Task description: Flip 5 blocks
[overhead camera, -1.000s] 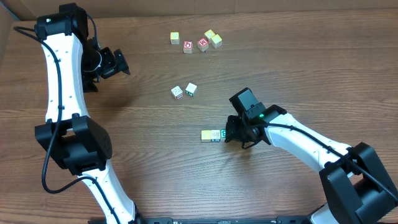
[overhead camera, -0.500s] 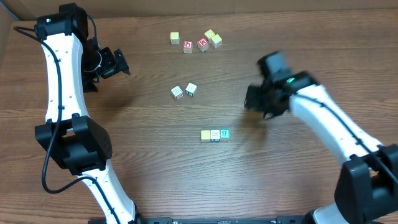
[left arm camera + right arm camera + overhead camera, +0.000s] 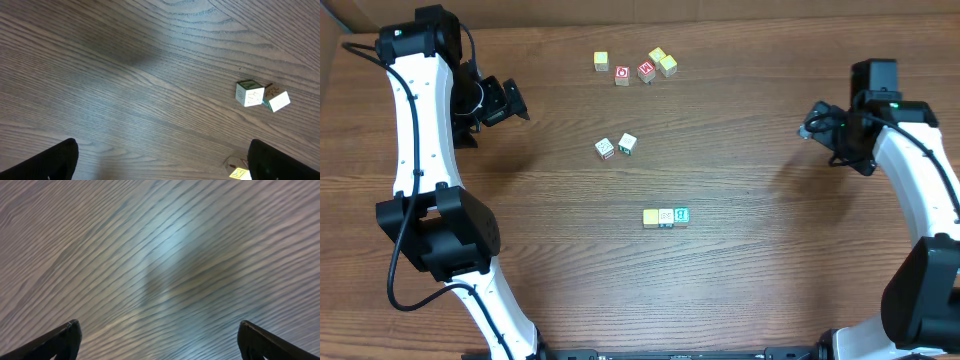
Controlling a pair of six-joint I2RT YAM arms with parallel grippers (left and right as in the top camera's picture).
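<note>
Above a wood-grain table (image 3: 770,260), the right gripper (image 3: 160,337) hangs with its jaws spread wide and nothing between them; its wrist camera shows only bare, blurred tabletop between two dark fingers (image 3: 57,342). Seen from overhead, that gripper sits near the table's right edge on its white arm, well apart from every cube.

On the opposite side, the left gripper (image 3: 165,160) also stands with its jaws wide apart and empty, its fingertips (image 3: 55,160) showing only at the lower corners of its own view. From overhead it hovers at the upper left, facing the middle of the table.

Nearest the table's centre lies the pair of blocks (image 3: 616,146), a white-faced cube with a green frame just beside a second white cube with a teal side, the two set at slightly different angles. The left wrist camera catches the same pair at its right edge, corners close together, though it does not show whether they touch.

Farther toward the front, the row of three blocks (image 3: 666,217) sits in a line, side against side: a pale yellow cube on the left, a cream one in the middle, and the B block (image 3: 681,215) with its teal letter face up on the right.

Along the far edge rests a loose cluster: two red-faced cubes (image 3: 634,73) flanked by pale yellow cubes (image 3: 662,61), one of those standing alone to the left.
</note>
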